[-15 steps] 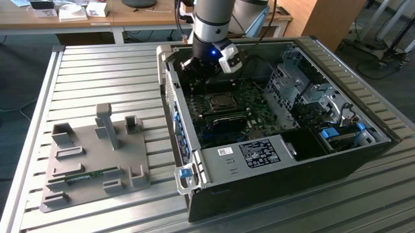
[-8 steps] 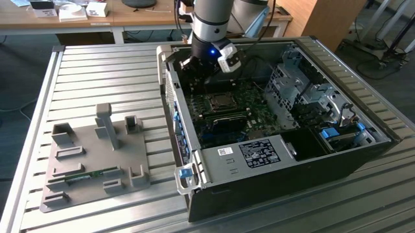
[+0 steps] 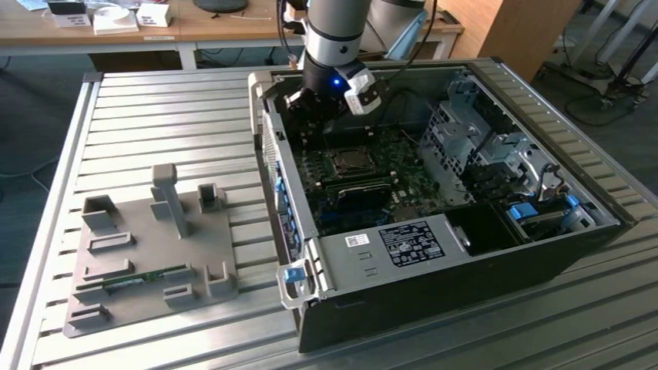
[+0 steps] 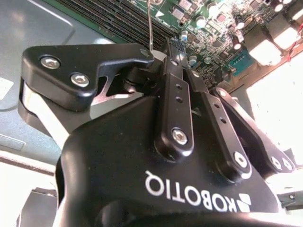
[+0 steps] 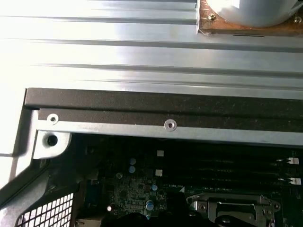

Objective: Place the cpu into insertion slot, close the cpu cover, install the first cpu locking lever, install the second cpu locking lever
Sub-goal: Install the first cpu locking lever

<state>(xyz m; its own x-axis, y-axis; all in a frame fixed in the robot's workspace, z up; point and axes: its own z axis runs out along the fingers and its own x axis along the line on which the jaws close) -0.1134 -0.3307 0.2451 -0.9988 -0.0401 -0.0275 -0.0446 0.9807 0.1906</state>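
An open computer case [image 3: 514, 254] lies on a ribbed metal table. On its green board the cpu [image 3: 353, 159] sits in the insertion slot [image 3: 331, 171], silver top showing. The cpu cover [image 5: 227, 204] lies flat as a shiny frame at the socket. My gripper [image 3: 311, 116] hangs inside the case just beyond the socket, towards the case's back wall. In the second wrist view the gripper [image 4: 154, 51] has its fingers [image 4: 166, 59] drawn together on nothing, beside a thin wire locking lever [image 4: 150, 23] that runs past the tips towards the board.
A grey fixture plate [image 3: 154, 254] with upright posts lies at the exterior view's left on the table [image 3: 154, 100]. Inside the case are a drive cage [image 3: 483, 146] and a labelled power supply [image 3: 411, 243]. Long black memory slots [image 5: 227, 163] run beside the socket, below the case wall [image 5: 165, 106].
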